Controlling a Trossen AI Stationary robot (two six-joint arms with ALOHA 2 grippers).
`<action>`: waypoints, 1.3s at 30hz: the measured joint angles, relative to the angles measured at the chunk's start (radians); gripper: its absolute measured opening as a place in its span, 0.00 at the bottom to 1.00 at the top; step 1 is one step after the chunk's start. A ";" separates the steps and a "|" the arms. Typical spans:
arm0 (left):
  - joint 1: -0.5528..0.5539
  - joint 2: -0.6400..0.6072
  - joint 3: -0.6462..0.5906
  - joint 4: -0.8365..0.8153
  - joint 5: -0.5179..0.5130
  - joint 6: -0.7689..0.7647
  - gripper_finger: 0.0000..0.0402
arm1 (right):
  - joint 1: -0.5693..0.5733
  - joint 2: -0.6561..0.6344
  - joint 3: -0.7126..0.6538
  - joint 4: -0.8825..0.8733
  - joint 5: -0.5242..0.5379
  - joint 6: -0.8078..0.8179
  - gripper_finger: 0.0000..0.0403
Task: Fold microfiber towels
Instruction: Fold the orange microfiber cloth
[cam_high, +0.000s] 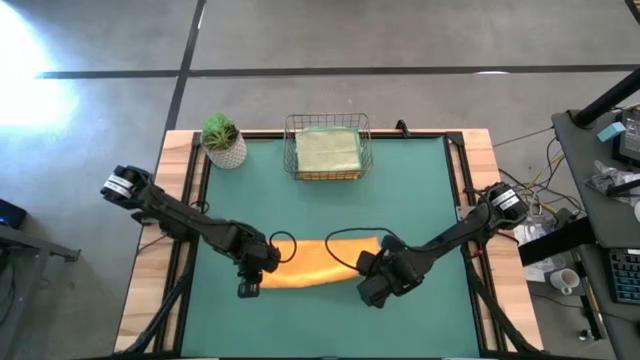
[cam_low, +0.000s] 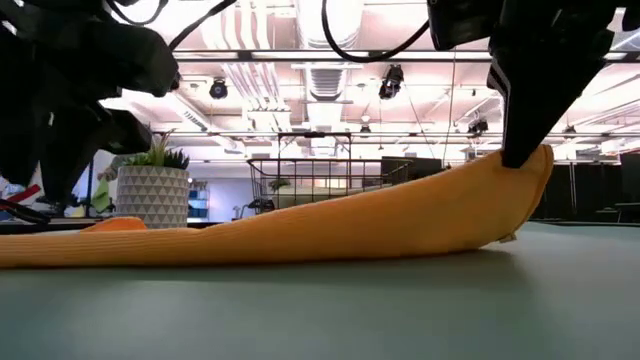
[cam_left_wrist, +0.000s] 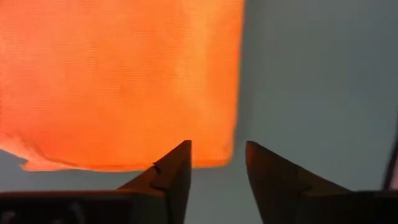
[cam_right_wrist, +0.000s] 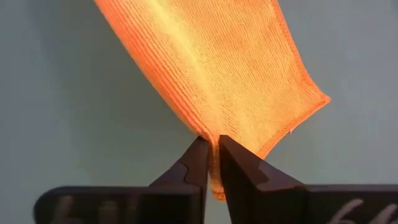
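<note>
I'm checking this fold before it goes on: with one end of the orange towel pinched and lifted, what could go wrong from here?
The right gripper pinches only the orange towel's edge, near a corner, so the cloth could slip out as it is carried over.

The left gripper is open and off the cloth, just past the other end. With nothing pinning that end, the whole towel may drag across the table instead of folding.

My right tool (cam_high: 372, 290) was pinched on the orange towel (cam_high: 318, 262), my left tool (cam_high: 249, 288) gaped at its other end, leaving the 6 o'clock strip clear. The basket (cam_high: 328, 147) and plant (cam_high: 223, 140) stood at 12 and 11 o'clock; the counter (cam_high: 330, 210) between lay free for passage.
</note>
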 joint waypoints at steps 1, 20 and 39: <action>0.000 -0.007 0.000 -0.002 0.015 0.000 0.35 | 0.000 0.000 0.000 0.000 -0.007 0.000 0.10; 0.032 -0.113 -0.033 0.078 -0.271 0.002 0.41 | -0.067 -0.104 -0.014 0.096 0.010 -0.093 0.26; 0.067 -0.068 -0.176 0.338 -0.306 0.058 0.02 | -0.096 -0.063 -0.202 0.325 -0.115 0.213 0.02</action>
